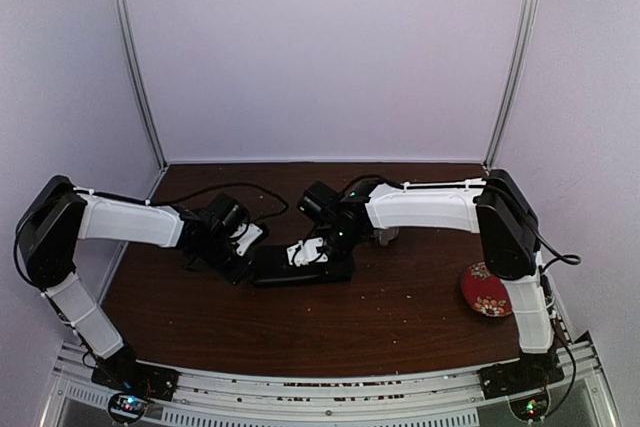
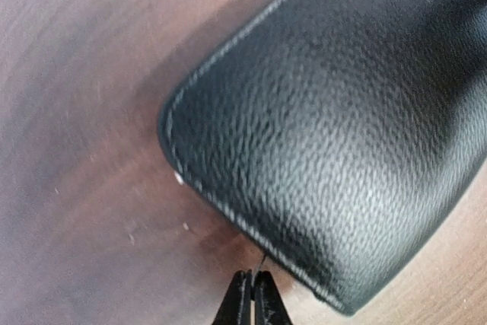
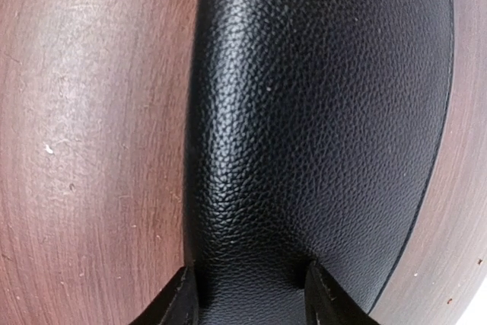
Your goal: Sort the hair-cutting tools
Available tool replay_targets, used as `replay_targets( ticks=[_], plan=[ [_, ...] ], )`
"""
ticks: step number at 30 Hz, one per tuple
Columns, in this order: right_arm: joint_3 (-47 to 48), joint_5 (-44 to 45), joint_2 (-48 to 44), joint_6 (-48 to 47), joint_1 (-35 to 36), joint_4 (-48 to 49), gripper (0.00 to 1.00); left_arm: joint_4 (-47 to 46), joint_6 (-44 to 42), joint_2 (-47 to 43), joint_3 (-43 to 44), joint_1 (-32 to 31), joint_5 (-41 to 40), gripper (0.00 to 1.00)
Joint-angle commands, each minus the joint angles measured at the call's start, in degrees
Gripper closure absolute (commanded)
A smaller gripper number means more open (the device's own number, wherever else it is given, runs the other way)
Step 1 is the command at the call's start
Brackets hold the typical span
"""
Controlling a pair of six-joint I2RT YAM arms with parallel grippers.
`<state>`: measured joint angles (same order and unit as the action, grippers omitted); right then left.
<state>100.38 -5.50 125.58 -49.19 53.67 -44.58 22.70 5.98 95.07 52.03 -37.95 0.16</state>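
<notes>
- A dark brown wooden table (image 1: 400,317) carries pale specks on its top.
- Behind the table stands a plain, pale lilac back wall (image 1: 320,47).
- At the table's far corners rise a left post (image 1: 136,57) and a right post (image 1: 514,57), both slim metal.
- Pale side walls flank the table.
- A slotted aluminium rail (image 1: 330,382) runs along the table's near edge.
- The light is soft, even and violet-tinted.

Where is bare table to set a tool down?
Free: the near strip of wooden table between the black leather case and the front rail, left of the red floral plate. Crowded: the centre, where the left gripper and right gripper meet the case.
</notes>
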Motion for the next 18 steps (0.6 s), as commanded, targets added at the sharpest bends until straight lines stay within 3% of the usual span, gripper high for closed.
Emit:
replay_targets(
  ticks=[1,8,11,18],
  plan=[
    [-0.2,3.5,3.26,0.89,-0.83,-0.76,0.56,-2.06,3.47,-3.78,-4.01,0.16,3.52,1.0],
    [0.3,2.28,3.61,2.34,-0.83,-1.45,0.58,-4.3,9.27,-11.18,-10.99,-3.7,7.26,1.0],
    [0.93,1.48,4.0,2.34,-0.85,-1.72,0.58,-6.04,10.68,-10.6,-10.78,-4.58,7.77,1.0],
    [2.33,0.87,1.89,5.54,-0.93,-3.24,0.58,-0.33,8.78,-10.41,-8.17,-4.58,3.24,1.0]
  ],
)
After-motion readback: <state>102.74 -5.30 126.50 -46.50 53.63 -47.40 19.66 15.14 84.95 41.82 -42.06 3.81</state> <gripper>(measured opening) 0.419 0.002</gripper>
